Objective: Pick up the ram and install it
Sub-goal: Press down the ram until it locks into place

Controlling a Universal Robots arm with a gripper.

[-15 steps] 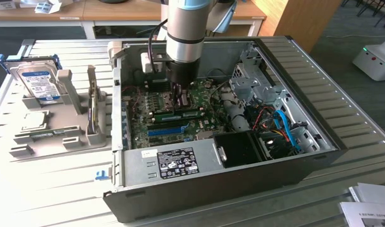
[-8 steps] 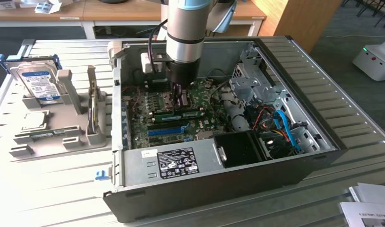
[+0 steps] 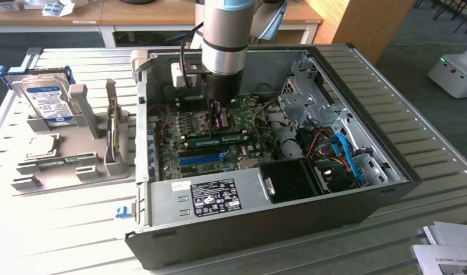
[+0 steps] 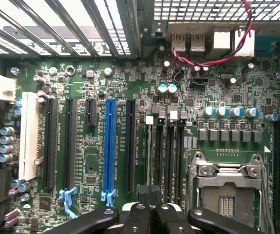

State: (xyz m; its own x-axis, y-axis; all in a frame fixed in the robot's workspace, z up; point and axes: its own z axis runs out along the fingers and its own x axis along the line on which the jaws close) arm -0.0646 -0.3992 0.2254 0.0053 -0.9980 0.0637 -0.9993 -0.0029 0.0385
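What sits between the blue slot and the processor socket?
In the wrist view, a long black slot, then a row of narrow memory slots, lie between the blue slot and the socket.

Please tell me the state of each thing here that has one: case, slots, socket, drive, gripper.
computer case: open, side panel off, lying on its side.
blue slot: empty.
white slot: empty.
processor socket: no chip in it.
hard drive: outside the case, standing upright.
gripper: inside the case, above the memory slots.
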